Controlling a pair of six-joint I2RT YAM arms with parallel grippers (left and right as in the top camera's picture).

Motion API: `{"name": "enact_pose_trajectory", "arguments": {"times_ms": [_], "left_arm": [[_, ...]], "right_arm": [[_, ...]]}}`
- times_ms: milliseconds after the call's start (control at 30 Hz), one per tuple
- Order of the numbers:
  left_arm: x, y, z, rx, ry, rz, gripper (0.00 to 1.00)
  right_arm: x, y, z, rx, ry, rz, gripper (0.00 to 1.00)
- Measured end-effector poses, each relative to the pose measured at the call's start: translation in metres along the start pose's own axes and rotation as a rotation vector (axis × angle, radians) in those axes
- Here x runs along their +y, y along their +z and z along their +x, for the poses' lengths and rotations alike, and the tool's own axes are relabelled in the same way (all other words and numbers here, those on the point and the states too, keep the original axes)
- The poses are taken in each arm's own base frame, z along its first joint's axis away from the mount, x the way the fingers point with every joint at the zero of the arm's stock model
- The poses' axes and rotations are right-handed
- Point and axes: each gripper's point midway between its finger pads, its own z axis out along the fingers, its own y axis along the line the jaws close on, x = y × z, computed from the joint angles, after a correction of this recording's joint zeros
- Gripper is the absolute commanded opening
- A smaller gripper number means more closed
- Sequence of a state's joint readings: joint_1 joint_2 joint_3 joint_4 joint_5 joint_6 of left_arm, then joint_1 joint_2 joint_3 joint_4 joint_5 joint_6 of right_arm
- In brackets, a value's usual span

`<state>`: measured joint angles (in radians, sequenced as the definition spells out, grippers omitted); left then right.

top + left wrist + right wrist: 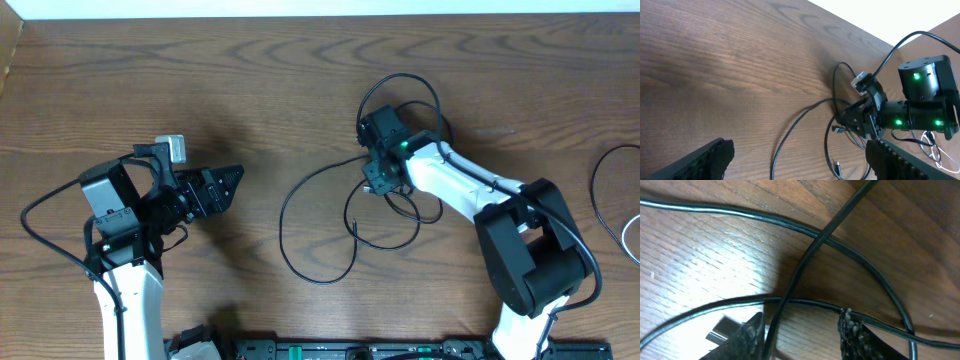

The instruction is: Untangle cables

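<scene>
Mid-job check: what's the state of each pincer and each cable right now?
left pincer: open, empty, off the cables.
right pincer: open, low over the tangle, one black cable running between its jaws.
black cables: crossed in loose loops, not yet separated.
white-grey cable: at the right edge of the overhead view, apart from the tangle, untouched.
far-right black cable: loose loop, untouched.
</scene>
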<state>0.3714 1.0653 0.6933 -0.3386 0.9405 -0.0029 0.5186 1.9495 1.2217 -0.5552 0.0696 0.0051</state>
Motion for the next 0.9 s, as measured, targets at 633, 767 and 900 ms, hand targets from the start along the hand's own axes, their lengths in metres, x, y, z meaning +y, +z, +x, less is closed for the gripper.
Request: {"name": "enact_pose_trajectory", "arguments": {"times_ms": [633, 767, 900], "left_arm": [[0.000, 0.000, -0.002, -0.008, 0.010, 0.001, 0.89], [0.000, 0.000, -0.004, -0.015, 0.018, 0.001, 0.89], [0.000, 0.000, -0.004, -0.015, 0.019, 0.001, 0.90]], "right_arm": [[-0.003, 0.000, -0.010, -0.060, -0.285, -0.107, 0.61], [-0.001, 0.000, -0.011, -0.069, -0.307, -0.131, 0.62], [-0.007, 0.000, -0.011, -0.074, -0.301, -0.143, 0.62]]}}
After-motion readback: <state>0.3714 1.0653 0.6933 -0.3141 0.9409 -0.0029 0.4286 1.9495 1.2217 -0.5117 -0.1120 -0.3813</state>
